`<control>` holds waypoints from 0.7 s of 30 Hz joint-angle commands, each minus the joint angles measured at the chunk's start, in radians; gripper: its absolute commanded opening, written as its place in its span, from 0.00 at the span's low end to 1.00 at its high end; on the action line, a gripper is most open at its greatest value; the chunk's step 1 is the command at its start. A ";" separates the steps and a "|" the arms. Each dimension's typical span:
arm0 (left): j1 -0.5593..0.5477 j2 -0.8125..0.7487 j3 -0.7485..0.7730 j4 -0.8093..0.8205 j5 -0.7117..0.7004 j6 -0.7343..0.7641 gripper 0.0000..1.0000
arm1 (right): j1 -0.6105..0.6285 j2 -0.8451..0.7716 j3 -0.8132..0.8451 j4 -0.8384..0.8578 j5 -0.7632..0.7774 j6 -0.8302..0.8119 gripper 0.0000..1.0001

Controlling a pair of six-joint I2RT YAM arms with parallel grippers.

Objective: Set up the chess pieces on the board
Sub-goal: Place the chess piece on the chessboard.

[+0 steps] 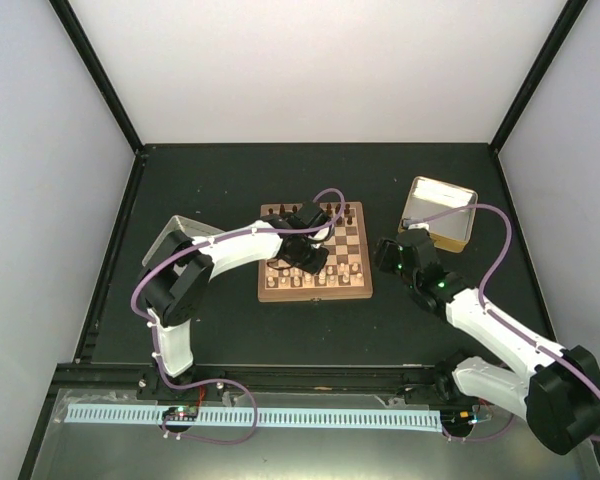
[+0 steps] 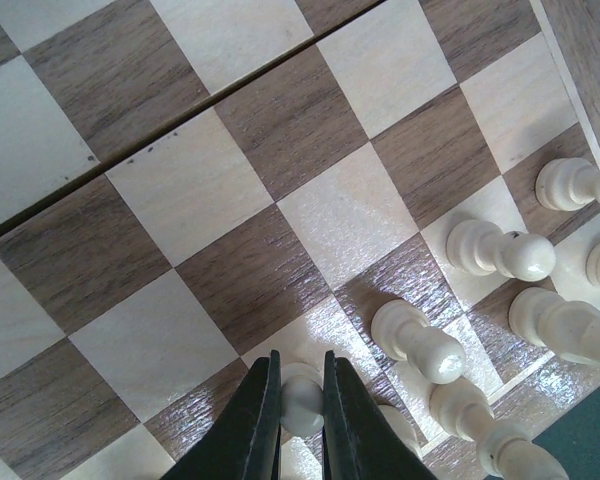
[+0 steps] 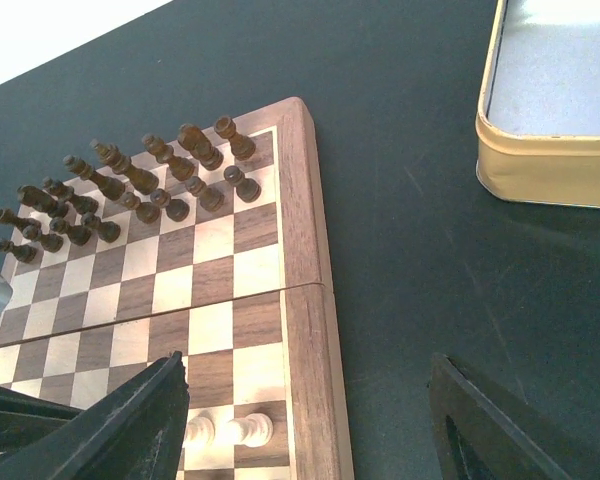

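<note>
Now we see the left gripper (image 2: 300, 368) pressed together on one cream piece (image 2: 301, 402), its dark fingers (image 2: 258, 425) flat against the piece's two sides. That piece sits at 6 o'clock in the left wrist view, over the board (image 2: 180, 190); whether its base touches the wood we cannot tell. More cream pieces (image 2: 420, 342) stand upright between 3 and 5 o'clock of the same view, in two rows close to the board's rim.

From above, we find the board in the middle of the dark table (image 1: 230, 330), with the left arm stretched over its 10 o'clock part. Dark pieces (image 3: 130, 190) fill the two rows along the board's 12 o'clock edge.

The right gripper (image 3: 308, 365) is spread wide and holds nothing; from above it hangs over the table just beside the board's 3 o'clock edge. An open cream-coloured tin (image 3: 550, 170) lies at 2 o'clock from the board, well apart from it, and a grey tray (image 1: 175, 238) lies at 9 o'clock, partly hidden by the left arm.
</note>
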 commanded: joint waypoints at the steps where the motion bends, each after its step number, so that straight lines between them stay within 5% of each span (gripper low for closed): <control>1: -0.004 0.002 0.034 -0.009 0.020 0.000 0.09 | -0.006 0.011 0.030 0.028 -0.012 0.001 0.67; 21: -0.004 -0.030 0.055 -0.026 0.004 -0.012 0.24 | -0.006 0.029 0.042 0.027 -0.037 -0.004 0.67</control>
